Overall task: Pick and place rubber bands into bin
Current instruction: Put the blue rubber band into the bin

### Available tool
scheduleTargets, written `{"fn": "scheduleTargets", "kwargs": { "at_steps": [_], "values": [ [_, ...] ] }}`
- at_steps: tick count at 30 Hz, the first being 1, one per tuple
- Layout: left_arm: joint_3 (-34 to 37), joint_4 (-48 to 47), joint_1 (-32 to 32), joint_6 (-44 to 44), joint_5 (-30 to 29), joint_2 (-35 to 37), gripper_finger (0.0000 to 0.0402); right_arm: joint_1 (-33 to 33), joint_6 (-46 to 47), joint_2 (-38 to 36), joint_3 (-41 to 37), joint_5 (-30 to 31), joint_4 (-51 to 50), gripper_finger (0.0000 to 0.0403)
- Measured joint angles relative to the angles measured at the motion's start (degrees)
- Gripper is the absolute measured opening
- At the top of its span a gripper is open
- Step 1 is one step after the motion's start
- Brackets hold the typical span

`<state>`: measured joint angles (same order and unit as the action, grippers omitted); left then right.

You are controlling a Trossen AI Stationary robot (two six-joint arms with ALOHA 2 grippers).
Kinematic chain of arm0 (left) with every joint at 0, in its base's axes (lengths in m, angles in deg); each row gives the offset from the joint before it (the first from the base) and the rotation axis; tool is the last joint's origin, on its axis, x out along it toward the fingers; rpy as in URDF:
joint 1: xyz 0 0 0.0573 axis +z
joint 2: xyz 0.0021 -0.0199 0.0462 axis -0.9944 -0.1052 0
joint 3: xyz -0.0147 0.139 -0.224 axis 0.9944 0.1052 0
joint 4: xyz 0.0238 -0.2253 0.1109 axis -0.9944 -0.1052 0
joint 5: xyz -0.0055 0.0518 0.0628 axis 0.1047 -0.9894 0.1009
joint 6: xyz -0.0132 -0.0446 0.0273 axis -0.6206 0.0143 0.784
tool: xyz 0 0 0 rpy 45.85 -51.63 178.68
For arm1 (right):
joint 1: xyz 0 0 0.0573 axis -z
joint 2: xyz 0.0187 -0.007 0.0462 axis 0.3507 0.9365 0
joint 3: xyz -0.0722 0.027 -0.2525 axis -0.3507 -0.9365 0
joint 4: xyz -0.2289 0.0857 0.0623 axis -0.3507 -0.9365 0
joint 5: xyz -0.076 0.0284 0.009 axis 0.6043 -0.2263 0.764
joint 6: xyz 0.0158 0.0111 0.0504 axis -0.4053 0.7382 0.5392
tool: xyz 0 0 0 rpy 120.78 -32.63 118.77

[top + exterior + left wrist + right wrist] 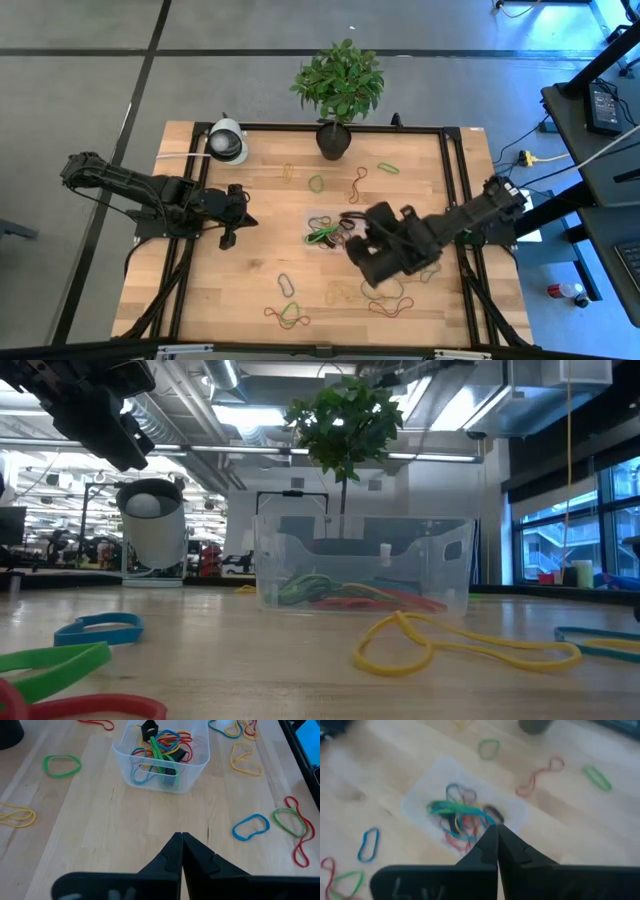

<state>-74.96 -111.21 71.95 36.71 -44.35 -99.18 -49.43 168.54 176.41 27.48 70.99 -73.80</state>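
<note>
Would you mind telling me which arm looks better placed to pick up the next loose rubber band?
Probably the right: its tool sits beside the bin, with loose rubber bands just by it. The left tool waits farther off.

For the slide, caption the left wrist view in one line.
Shut left hand points at the clear bin of mixed rubber bands, more scattered around.

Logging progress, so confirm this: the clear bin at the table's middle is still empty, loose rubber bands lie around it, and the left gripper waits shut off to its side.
One thing is wrong: the bin is not empty. The left wrist view shows several rubber bands already inside it, green, blue, red and yellow. The rest stands: loose bands lie around it, and the left gripper waits shut to its side.
</note>
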Motion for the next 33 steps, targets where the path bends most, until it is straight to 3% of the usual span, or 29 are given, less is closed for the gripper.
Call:
{"fn": "scheduleTargets", "kwargs": {
  "at_steps": [8,13,22,29,33],
  "values": [
    [0.0,0.0,0.0,0.0,0.0,0.0,0.0002,8.8,-18.3,1.0,-5.2,0.1,19.5,0.0000],
    [0.0,-0.1,0.0,0.0,0.0,0.0,0.0002,13.3,-24.7,2.3,-10.0,-2.9,28.8,0.0000],
    [0.0,-0.3,0.0,-0.5,0.0,0.0,0.0002,16.1,-26.5,7.8,-14.0,-16.0,30.1,0.0000],
    [0.0,-0.3,0.0,-0.5,-0.2,0.0,0.0001,17.9,-27.8,11.5,-14.1,-19.4,33.8,0.0005],
    [0.0,-0.4,0.0,-0.4,-0.7,0.0,0.0003,19.8,-26.0,12.6,-14.0,-24.9,36.1,0.0029]
  ]
}}
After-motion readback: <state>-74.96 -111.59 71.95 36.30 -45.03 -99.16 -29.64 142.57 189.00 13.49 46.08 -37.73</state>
